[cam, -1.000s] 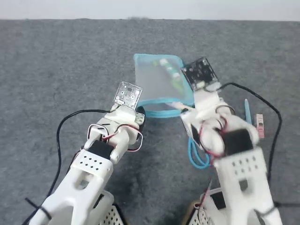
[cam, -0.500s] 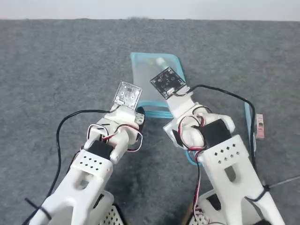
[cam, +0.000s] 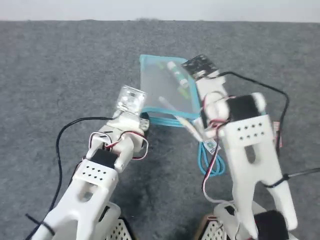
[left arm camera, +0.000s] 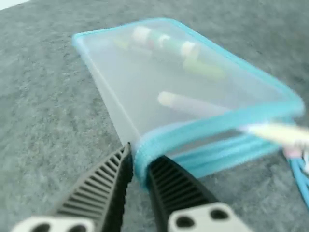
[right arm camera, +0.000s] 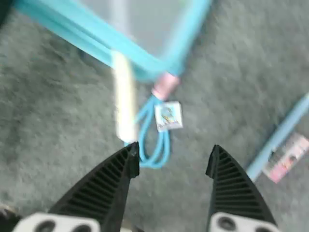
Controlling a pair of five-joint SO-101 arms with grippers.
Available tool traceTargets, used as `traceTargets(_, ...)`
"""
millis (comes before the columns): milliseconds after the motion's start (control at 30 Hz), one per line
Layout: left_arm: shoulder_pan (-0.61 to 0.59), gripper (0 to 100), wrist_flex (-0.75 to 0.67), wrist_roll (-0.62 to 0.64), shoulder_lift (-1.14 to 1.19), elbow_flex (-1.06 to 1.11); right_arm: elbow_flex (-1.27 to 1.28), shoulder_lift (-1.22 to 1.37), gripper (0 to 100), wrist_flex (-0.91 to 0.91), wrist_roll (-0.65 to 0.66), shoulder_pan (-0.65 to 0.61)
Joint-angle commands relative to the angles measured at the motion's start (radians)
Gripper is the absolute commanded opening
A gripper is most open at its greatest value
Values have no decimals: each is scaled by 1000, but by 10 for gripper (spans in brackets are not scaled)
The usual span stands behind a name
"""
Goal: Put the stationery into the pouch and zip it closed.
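Left wrist view, left gripper [left arm camera: 139, 166] pinching the pouch [left arm camera: 125, 87] by its blue zipper edge, right gripper [right arm camera: 174, 157] spread wide, pale pen [right arm camera: 124, 99] poking from the pouch mouth.

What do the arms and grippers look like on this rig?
The left arm and right arm are white printed shells with hole grids, black servos, red and white wiring, and a black cable each. The left gripper and right gripper have black ribbed fingers on white bases.

Both arms forward; left end effector [left arm camera: 137, 162] pinched on pouch [left arm camera: 145, 96] rim, right end effector [right arm camera: 174, 154] spread wide.
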Motion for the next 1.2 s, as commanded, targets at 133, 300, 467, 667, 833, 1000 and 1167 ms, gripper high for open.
traceTargets(133, 258, 12, 89, -106, -6, -53, -38, 41, 220, 45, 146, 193)
traceTargets(300, 14, 12, 97, -83, -6, -96, 34, 42, 220, 24, 278, 387)
traceTargets(467, -25, 12, 95, -31, -6, -87, 144, 65, 220, -130, 385, 599)
traceTargets(667, -6, 12, 95, -31, -6, -73, 170, 177, 220, -259, 440, 748)
traceTargets(833, -2, 12, 92, -31, -6, -51, 54, 308, 220, -317, 466, 808)
traceTargets(1000, -2, 12, 92, -31, -6, -51, -78, 492, 220, -318, 480, 805)
traceTargets(1167, -2, 12, 92, -31, -6, -51, -186, 673, 220, -334, 479, 806)
